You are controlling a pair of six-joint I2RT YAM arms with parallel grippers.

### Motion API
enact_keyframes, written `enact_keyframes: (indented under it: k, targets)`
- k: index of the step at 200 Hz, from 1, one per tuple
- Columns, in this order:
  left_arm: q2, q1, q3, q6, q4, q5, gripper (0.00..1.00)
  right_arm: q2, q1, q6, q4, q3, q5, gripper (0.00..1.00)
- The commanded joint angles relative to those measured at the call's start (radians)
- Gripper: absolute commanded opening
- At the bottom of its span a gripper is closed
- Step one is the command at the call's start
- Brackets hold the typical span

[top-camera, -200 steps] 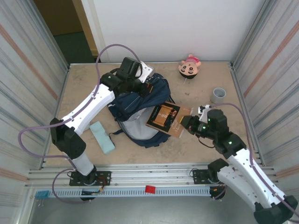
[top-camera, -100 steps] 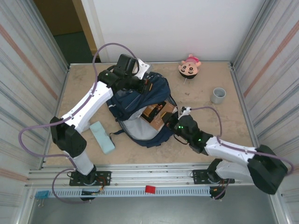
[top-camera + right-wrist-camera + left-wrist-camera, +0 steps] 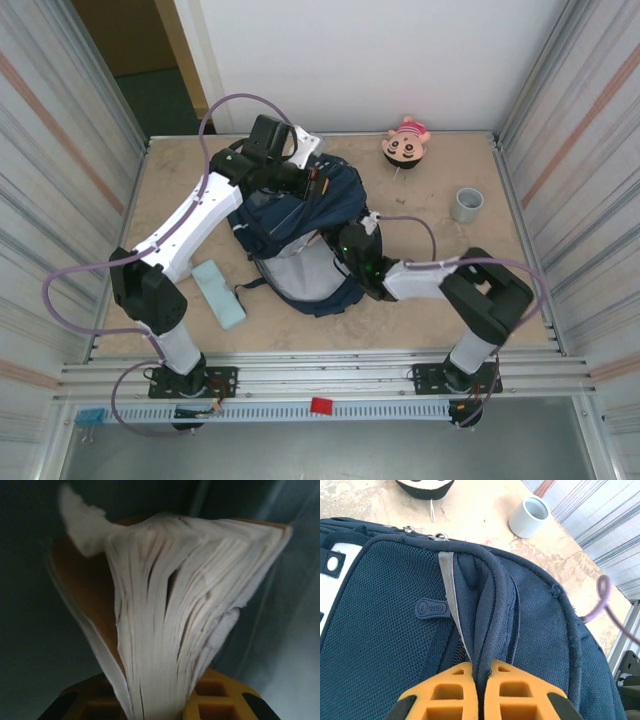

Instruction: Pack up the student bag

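— The sandy surface (image 3: 180, 190) is closed in by ribbed metal walls (image 3: 70, 150) on both sides. Where is the student bag?

— The student bag (image 3: 300, 225) lies about in the middle, a little toward the back. Its open mouth faces the near edge.

— What holds it?

— The left tool (image 3: 481, 672) is closed on a dark padded rim at the far end of the bag. Its orange fingers (image 3: 445, 690) pinch the fabric between them.

— And the other arm?

— The right tool (image 3: 155, 702) is clamped on a book (image 3: 170, 605) at its lower edge, and the pages fan out above. Seen from above, this tool reaches into the mouth of the bag. Dark lining is all around the book.

— Is there free room to move?

— Yes. The right half of the surface is mostly bare. A grey cup (image 3: 466, 204) stands near the right wall and a doll head (image 3: 406, 142) lies at the back edge. A pale blue pouch (image 3: 218, 293) lies left of the bag, near it but apart.
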Motion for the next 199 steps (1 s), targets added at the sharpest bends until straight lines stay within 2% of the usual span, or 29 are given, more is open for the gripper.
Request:
enact_keyframes:
  k: [1, 27, 46, 86, 128, 154, 180, 199]
  targets:
    - [-0.04, 0.004, 0.057, -0.042, 0.119, 0.096, 0.0, 0.099, -0.004, 0.06, 0.085, 0.111, 0.063, 0.03]
    - [-0.044, 0.003, 0.05, -0.046, 0.124, 0.095, 0.0, 0.182, -0.021, 0.103, -0.078, 0.215, -0.003, 0.08]
    - [-0.051, 0.004, 0.037, -0.037, 0.124, 0.074, 0.0, 0.211, -0.036, 0.129, -0.132, 0.242, -0.058, 0.19]
    - [-0.053, 0.018, 0.01, -0.029, 0.119, -0.005, 0.0, 0.15, -0.057, 0.16, -0.208, 0.178, -0.125, 0.57]
    - [-0.053, 0.039, -0.016, -0.038, 0.132, -0.073, 0.0, -0.009, -0.069, 0.141, -0.271, 0.033, -0.203, 0.65]
    - [-0.049, 0.043, -0.033, -0.041, 0.133, -0.086, 0.0, -0.148, -0.065, 0.122, -0.325, -0.061, -0.226, 0.67]
    - [-0.043, 0.042, -0.048, -0.062, 0.144, -0.085, 0.0, -0.319, -0.051, 0.016, -0.4, -0.126, -0.257, 0.67]
    - [-0.039, 0.043, -0.061, -0.076, 0.161, -0.081, 0.0, -0.453, -0.022, -0.139, -0.406, -0.158, -0.324, 0.68]
